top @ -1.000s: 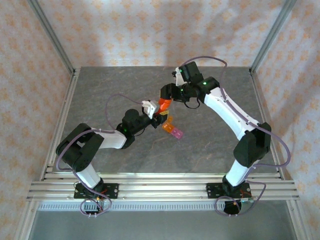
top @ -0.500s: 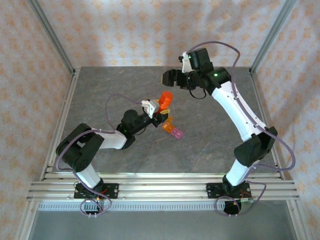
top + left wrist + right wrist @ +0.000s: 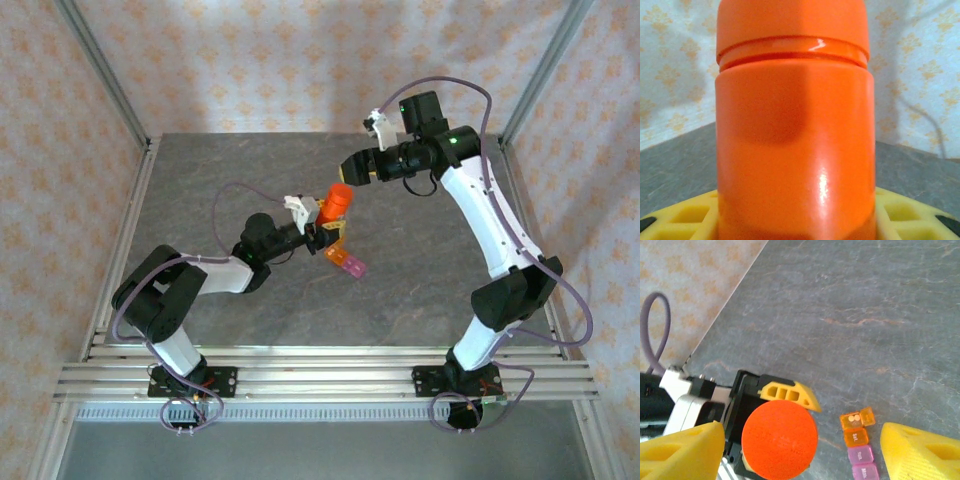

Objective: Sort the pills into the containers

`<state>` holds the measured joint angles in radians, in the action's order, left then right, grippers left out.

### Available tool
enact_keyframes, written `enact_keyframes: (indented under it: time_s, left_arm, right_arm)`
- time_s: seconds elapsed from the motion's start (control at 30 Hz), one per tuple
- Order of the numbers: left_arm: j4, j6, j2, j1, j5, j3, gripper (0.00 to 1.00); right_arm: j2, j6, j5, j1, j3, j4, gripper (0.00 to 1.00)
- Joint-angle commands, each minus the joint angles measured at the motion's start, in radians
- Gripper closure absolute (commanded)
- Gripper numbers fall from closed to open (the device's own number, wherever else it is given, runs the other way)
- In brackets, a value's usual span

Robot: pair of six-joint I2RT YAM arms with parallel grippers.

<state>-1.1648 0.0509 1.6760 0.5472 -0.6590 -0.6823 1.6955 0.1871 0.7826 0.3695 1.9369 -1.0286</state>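
The left gripper (image 3: 322, 224) clamps the upright bottle (image 3: 335, 200) low down, the right gripper (image 3: 352, 168) hangs above its cap, jaws wide and empty, and the containers (image 3: 858, 446) lie on the table (image 3: 420, 290) just beside the bottle, toward the arms' bases.

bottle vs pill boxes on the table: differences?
The bottle is tall, round, opaque orange; the pill boxes form a low strip, orange and pink. The bottle sits in the left gripper; the pill boxes lie on the table. The bottle is capped; one orange box is open, two white pills inside. Shared: orange colour.
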Motion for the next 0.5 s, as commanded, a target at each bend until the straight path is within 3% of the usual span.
enact_keyframes:
  time_s: [0.0, 0.47]
  left_arm:
    - [-0.053, 0.049, 0.011, -0.005, -0.081, -0.038, 1.0]
    - [-0.048, 0.068, 0.023, -0.004, -0.1, -0.059, 1.0]
  right_arm:
    - [0.02, 0.089, 0.057, 0.0, 0.034, -0.076, 0.19]
    - [0.027, 0.078, 0.066, 0.032, -0.033, -0.036, 0.21]
